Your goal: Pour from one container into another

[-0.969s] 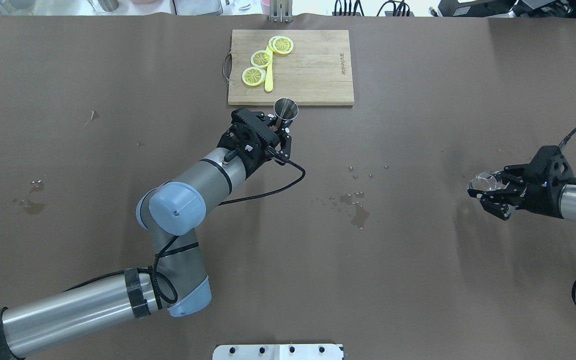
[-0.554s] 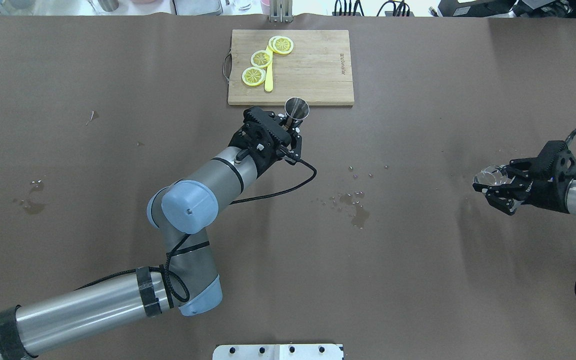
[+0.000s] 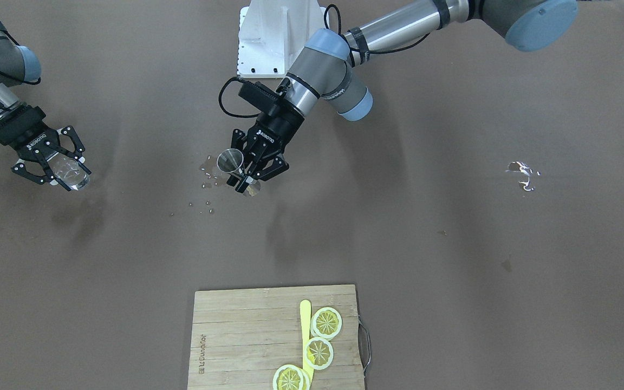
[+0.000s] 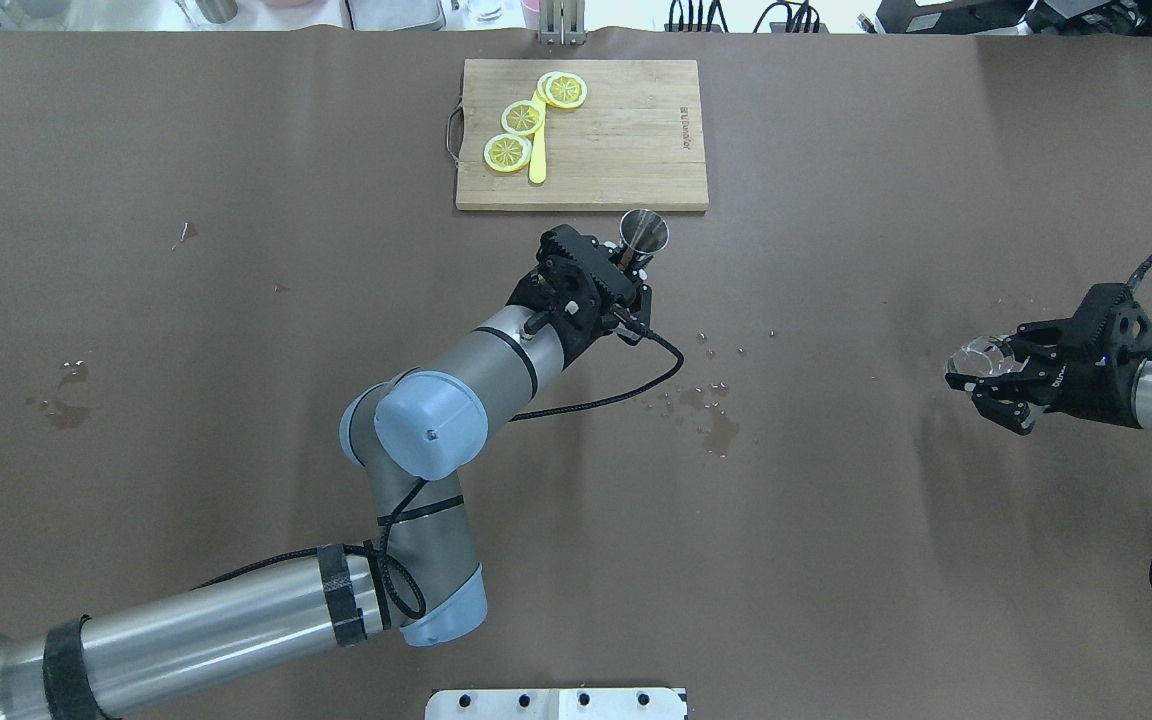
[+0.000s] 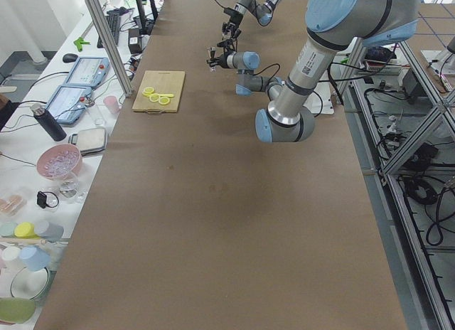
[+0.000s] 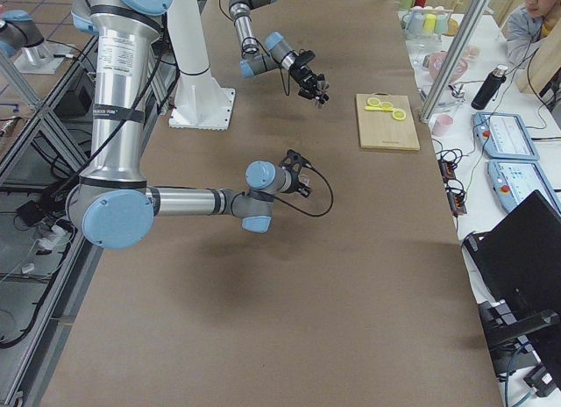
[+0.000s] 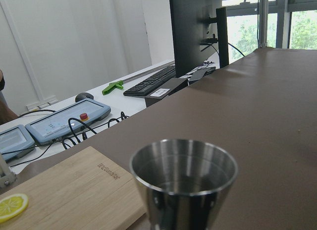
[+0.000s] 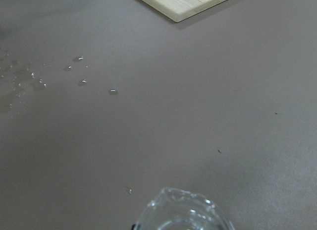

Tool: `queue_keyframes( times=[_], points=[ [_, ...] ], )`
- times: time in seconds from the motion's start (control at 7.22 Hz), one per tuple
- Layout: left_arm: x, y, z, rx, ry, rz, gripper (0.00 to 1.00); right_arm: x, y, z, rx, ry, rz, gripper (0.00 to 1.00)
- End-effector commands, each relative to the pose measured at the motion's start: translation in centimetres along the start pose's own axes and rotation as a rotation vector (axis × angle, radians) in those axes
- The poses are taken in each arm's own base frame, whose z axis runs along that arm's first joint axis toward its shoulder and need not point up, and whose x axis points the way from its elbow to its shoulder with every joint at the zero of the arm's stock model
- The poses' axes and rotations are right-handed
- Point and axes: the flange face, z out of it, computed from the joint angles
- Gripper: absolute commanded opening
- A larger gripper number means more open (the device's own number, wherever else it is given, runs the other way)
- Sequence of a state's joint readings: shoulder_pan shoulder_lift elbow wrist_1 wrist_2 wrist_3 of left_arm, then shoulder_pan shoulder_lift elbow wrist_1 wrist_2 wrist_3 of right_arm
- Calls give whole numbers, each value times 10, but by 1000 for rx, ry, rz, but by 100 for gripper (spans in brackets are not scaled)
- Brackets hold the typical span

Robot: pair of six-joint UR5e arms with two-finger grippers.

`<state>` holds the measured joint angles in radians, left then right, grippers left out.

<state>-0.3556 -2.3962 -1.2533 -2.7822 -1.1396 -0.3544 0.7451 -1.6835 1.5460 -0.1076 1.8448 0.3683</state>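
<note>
My jigger (image 4: pixel 643 229) has shifted rightward along the board's (image 4: pixel 626 130) near edge. It stands upright, clamped at its waist in my left end effector (image 4: pixel 635 260), raised off the worktop (image 4: pixel 236 250). Well apart to the right, my right end effector (image 4: pixel 988 378) grips the tumbler (image 4: pixel 972 358) above the worktop. Spilled drops (image 4: pixel 716 425) lie between them.

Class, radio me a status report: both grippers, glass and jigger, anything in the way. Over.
Left gripper shut on jigger, upright, near the board. Right gripper shut on glass, far from jigger. Only water drops on the table between.
</note>
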Motion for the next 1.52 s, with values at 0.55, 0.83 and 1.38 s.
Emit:
queue_keyframes(
  times=[0.55, 0.83, 1.38],
  points=[
    [7, -1, 2, -2, 4, -1, 0, -3, -45, 3, 29, -177, -101, 0],
    [13, -2, 8, -7, 2, 3, 0, -2, -90, 18, 32, -221, -156, 0],
    [15, 1, 15, -18, -2, 6, 0, 15, -146, 0, 4, -241, -223, 0]
  ],
)
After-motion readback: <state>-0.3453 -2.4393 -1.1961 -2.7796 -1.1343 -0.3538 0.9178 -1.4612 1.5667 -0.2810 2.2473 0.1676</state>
